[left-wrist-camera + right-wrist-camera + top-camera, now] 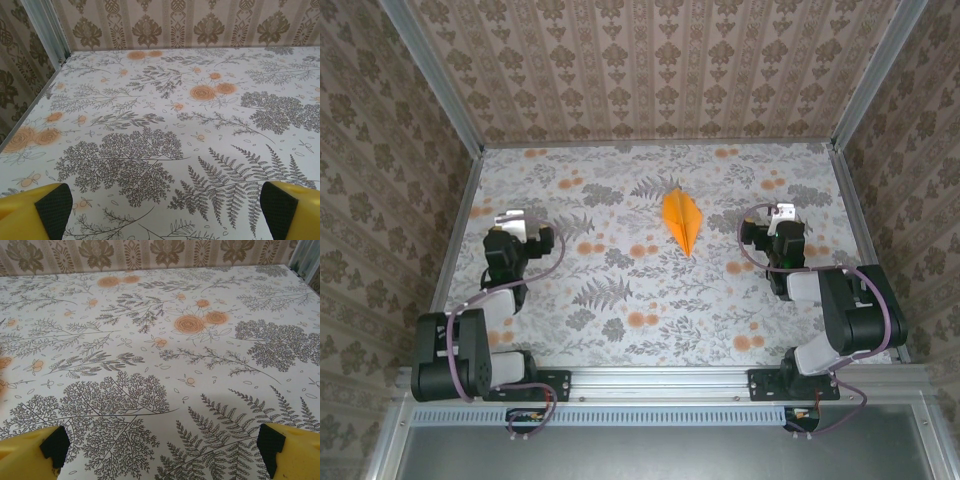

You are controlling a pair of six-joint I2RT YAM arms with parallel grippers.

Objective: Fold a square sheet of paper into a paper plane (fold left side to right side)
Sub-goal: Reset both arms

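1. The left gripper (160, 212) and right gripper (162, 455) are held wide and empty.
2. Between them, well apart from both, the bright orange pointed paper plane (681, 220) is seen lying.
3. It is judged light and flimsy; its centre crease should be pinched gently.

The paper plane (681, 221) is bright orange, folded into a narrow leaf-like dart with a crease running down its middle. It lies flat on the floral-print surface (660, 290), near the centre and toward the far half, its sharper point aimed toward the near edge.
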